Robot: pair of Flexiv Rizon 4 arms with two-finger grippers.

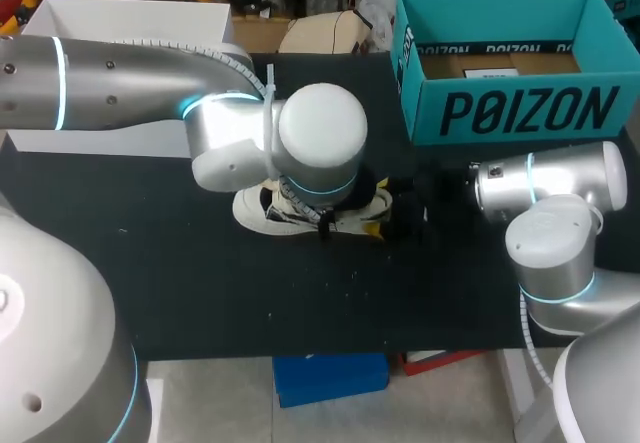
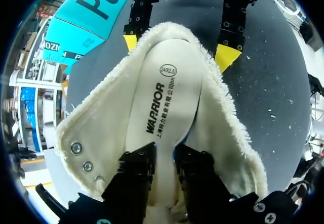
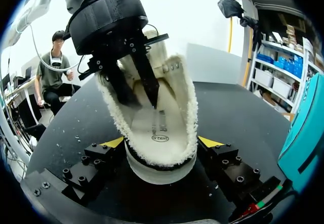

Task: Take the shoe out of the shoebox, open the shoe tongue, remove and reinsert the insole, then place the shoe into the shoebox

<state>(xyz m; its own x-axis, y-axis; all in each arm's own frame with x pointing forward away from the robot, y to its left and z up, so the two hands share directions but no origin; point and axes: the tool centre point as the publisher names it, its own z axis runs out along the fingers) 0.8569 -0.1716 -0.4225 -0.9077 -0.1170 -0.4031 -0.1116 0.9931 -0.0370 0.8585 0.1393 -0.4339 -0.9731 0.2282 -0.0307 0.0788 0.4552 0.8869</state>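
Left fingers (image 2: 135, 176) pinch insole (image 2: 164, 107); right fingers (image 3: 113, 142) clamp shoe (image 3: 186, 107); shoebox (image 1: 520, 113) well apart.

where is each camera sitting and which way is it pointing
Head view: fixed above and behind the robot, looking down on the table; left arm and right arm enter from the sides.
Left wrist view: on the left arm, looking down into the shoe; its left hand pinches the insole.
Right wrist view: on the right arm, looking low across the table at the shoe; its right hand clamps it.
Shared: each wrist view shows the other hand; all three show the shoebox.
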